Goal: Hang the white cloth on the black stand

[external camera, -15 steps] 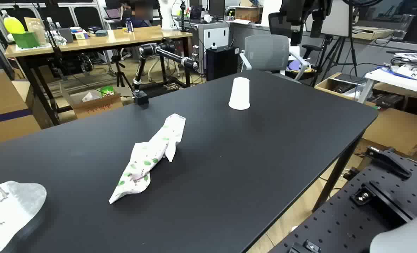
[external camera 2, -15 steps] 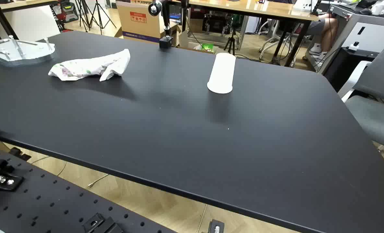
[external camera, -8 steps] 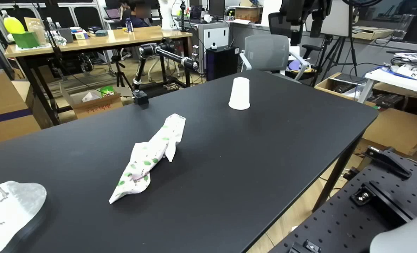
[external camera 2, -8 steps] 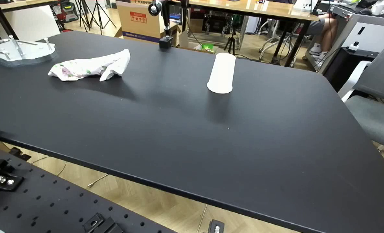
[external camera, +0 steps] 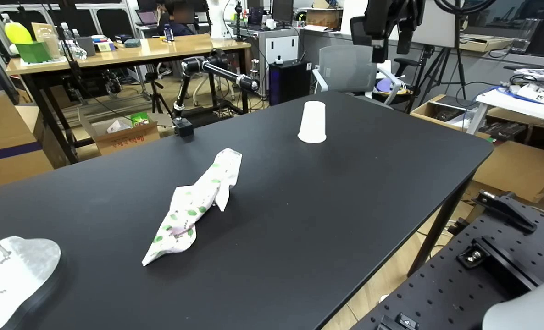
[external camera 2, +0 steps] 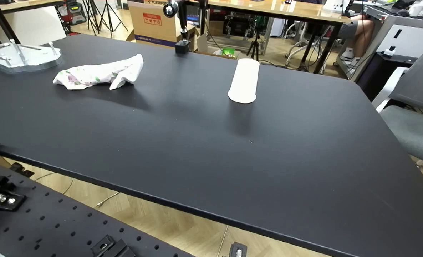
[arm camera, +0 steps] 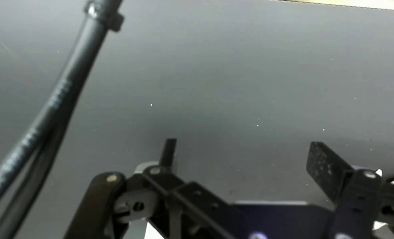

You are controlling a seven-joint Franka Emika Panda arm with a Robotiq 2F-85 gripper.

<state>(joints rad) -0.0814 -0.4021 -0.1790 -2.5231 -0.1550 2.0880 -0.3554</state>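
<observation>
A white cloth with a green leaf print (external camera: 191, 206) lies crumpled and elongated on the black table. It also shows in an exterior view (external camera 2: 101, 74), with a pink patch at one end. A black jointed stand (external camera: 183, 91) with an arm reaching out sideways is fixed at the table's edge. Only its lower part and base (external camera 2: 183, 44) show in an exterior view. My gripper (external camera: 392, 49) is high above the table, apart from the cloth. In the wrist view the gripper (arm camera: 243, 141) is open, with nothing between its fingers. White bits at the wrist view's lower edge are mostly hidden.
A white cup (external camera: 313, 123) stands upside down on the table, also in an exterior view (external camera 2: 244, 81). A white board with metal pegs (external camera: 29, 261) lies at one end, also in an exterior view (external camera 2: 26, 59). A grey chair (external camera: 349, 68) stands by the table.
My gripper has moved slightly left and down in an exterior view. The cloth, stand, cup and pegged board have not moved.
</observation>
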